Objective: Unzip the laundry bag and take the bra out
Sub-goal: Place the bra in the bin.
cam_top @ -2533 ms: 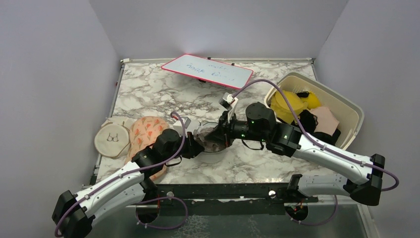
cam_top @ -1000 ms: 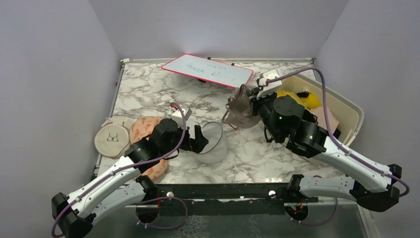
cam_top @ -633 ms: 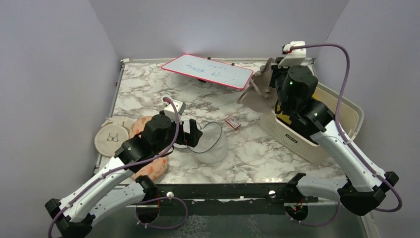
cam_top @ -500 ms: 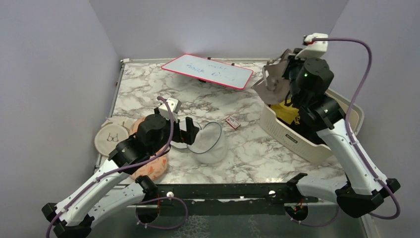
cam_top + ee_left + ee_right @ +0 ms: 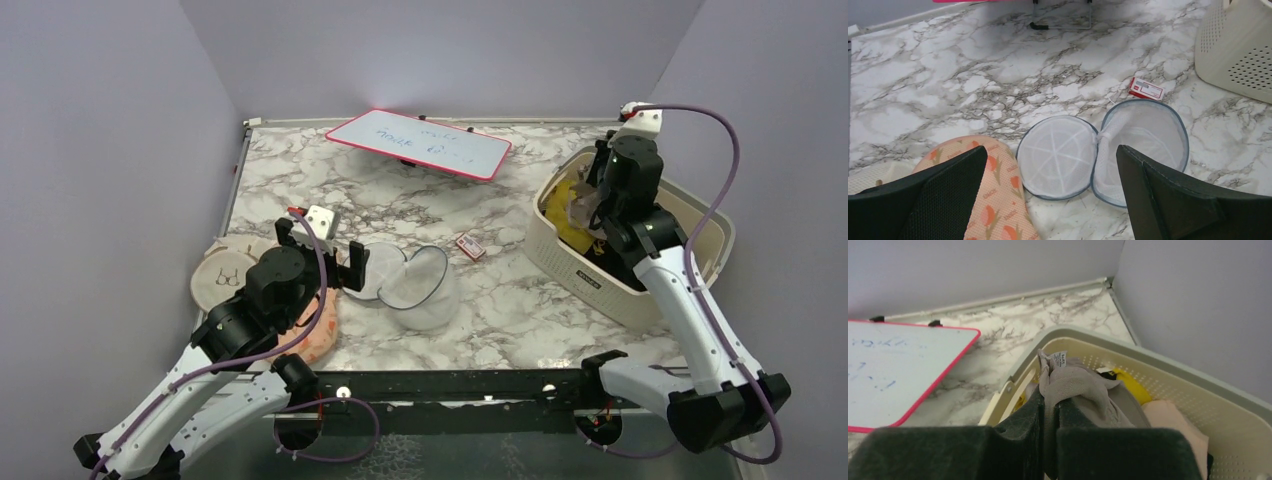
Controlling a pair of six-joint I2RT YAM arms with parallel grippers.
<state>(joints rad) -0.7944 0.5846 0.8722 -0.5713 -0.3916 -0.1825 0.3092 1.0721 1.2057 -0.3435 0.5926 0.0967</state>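
The white mesh laundry bag [image 5: 425,292] lies unzipped on the marble table, its round lid [image 5: 1058,156] flopped open to the left of the empty body [image 5: 1143,145]. My left gripper [image 5: 320,252] hovers open just left of and above the bag [image 5: 1050,150], touching nothing. A grey-brown bra [image 5: 1078,382] with a small white label hangs in my right gripper [image 5: 1050,402], which is shut on its fabric. That gripper [image 5: 590,205] holds the bra [image 5: 578,212] over the left end of the cream basket [image 5: 590,275].
The basket [image 5: 1148,357] holds yellow [image 5: 1130,382] and pale pink [image 5: 1173,420] garments. A pink-framed whiteboard [image 5: 420,142] stands at the back. A small red card [image 5: 468,246] lies by the bag. An orange patterned pouch [image 5: 988,200] and a beige pouch [image 5: 225,280] lie at the left.
My right arm lifted the bra out of the bag, swung it right and lowered it over the basket. My left gripper pulled back from the bag.
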